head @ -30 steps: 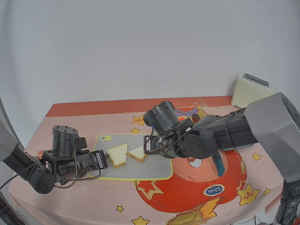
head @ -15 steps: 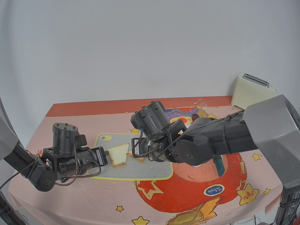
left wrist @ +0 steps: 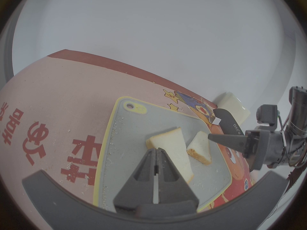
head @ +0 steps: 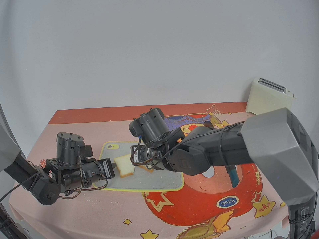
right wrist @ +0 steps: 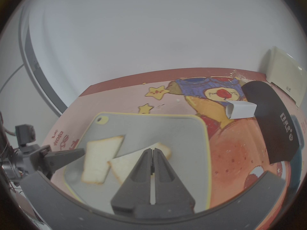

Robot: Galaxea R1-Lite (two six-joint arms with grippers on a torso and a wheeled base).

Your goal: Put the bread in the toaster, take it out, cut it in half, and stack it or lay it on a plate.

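Two halves of a cut bread slice lie on a grey cutting board with a yellow rim. My left gripper is shut, with its tip at the near edge of the left half, which also shows in the head view. My right gripper is shut and empty, low over the right half; in the left wrist view the right gripper points at that half. In the head view my right wrist hides most of the right half.
A cream toaster stands at the table's back right corner. A knife with a black blade and teal handle lies on the tablecloth right of the board, under my right arm. Crumbs dot the board.
My right arm has swung left across the board, bringing its gripper over the right bread half and covering it in the head view. The left arm has barely moved.
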